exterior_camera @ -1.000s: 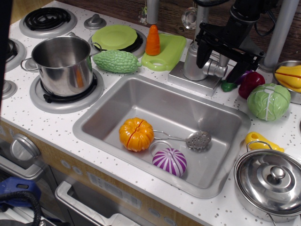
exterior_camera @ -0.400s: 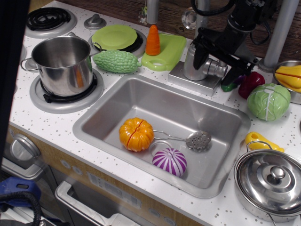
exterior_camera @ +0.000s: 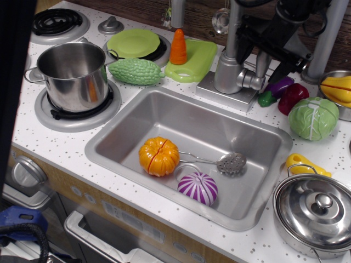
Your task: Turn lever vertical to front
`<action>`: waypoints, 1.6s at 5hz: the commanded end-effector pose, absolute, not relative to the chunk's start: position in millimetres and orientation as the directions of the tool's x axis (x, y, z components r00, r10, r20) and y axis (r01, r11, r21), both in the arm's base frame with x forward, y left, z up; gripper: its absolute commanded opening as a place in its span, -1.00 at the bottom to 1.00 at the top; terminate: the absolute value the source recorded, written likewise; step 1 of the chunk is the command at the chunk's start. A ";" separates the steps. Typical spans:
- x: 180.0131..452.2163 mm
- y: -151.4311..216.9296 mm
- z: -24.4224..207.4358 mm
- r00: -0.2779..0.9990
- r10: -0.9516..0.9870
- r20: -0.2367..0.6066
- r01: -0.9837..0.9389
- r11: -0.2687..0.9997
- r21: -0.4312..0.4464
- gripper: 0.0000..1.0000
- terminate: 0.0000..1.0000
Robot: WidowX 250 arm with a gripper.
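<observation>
The lever [exterior_camera: 253, 81] is a short silver stub with a rounded end. It points up at the right side of the thick silver faucet column [exterior_camera: 227, 70], which stands on a square base [exterior_camera: 226, 91] behind the sink. My black gripper [exterior_camera: 262, 59] hangs at the lever, with a finger on either side of it. Its jaws stand apart and hold nothing. The thin faucet pipe [exterior_camera: 234, 24] rises from the column, partly behind the arm.
The sink [exterior_camera: 164, 112] holds an orange pumpkin [exterior_camera: 158, 156], a purple onion [exterior_camera: 198, 188] and a slotted spoon [exterior_camera: 230, 162]. A purple eggplant [exterior_camera: 279, 86], red pepper [exterior_camera: 293, 97] and cabbage [exterior_camera: 313, 118] lie right of the faucet. A green cutting board with a carrot [exterior_camera: 178, 47] lies left. A grey post [exterior_camera: 324, 38] stands at the back right.
My gripper has risen and moved back to the right, with the lever still between its fingers. The lever looks much the same.
</observation>
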State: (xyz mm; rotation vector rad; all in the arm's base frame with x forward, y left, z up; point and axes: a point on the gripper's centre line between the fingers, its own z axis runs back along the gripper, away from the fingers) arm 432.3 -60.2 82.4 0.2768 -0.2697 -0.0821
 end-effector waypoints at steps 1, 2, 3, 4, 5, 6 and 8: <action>454.5 -62.0 110.3 0.932 -0.112 0.344 0.022 0.967 0.254 1.00 -1.00; 458.9 -63.6 108.5 0.931 -0.097 0.351 0.010 0.971 0.240 -1.00 -1.00; 457.2 -61.4 104.4 0.932 -0.085 0.352 -0.004 0.970 0.245 -1.00 -1.00; 447.8 -62.1 104.8 0.939 -0.059 0.338 -0.040 0.960 0.278 -1.00 -1.00; 432.1 -59.5 102.8 0.952 -0.034 0.303 -0.066 0.947 0.313 -1.00 -1.00; 416.2 -66.9 105.8 0.961 0.023 0.275 -0.110 0.946 0.304 -1.00 -1.00; 407.9 -48.9 69.4 0.947 0.069 0.313 -0.138 0.969 0.203 -1.00 -1.00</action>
